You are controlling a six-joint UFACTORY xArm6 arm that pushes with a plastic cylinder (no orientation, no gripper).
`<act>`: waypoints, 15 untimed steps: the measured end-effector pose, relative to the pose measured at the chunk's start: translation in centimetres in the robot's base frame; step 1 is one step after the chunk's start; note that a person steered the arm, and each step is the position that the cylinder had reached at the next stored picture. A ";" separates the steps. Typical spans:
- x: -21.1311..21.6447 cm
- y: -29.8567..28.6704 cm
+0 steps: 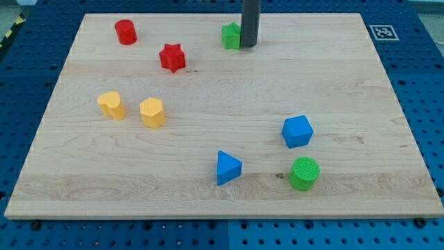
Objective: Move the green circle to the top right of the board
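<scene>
The green circle [304,173] stands near the view's bottom right of the wooden board [222,201]. My tip [248,46] is near the view's top centre, far from the green circle. It touches, or nearly touches, the right side of a second green block [231,35], whose shape is partly hidden by the rod. The blue cube [297,131] stands just above the green circle, and the blue triangle [227,167] lies to its left.
A red cylinder [125,32] and a red star [172,57] are at the view's top left. Two yellow blocks [111,105] [152,112] stand side by side at mid left. A marker tag [381,32] is at the board's top right corner.
</scene>
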State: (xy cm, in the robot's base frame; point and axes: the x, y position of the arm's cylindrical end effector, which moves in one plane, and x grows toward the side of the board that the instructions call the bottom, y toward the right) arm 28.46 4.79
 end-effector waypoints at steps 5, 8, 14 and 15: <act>14.1 -2.2; 16.9 1.1; 33.4 5.1; 31.0 5.1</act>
State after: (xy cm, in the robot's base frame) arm 59.43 9.91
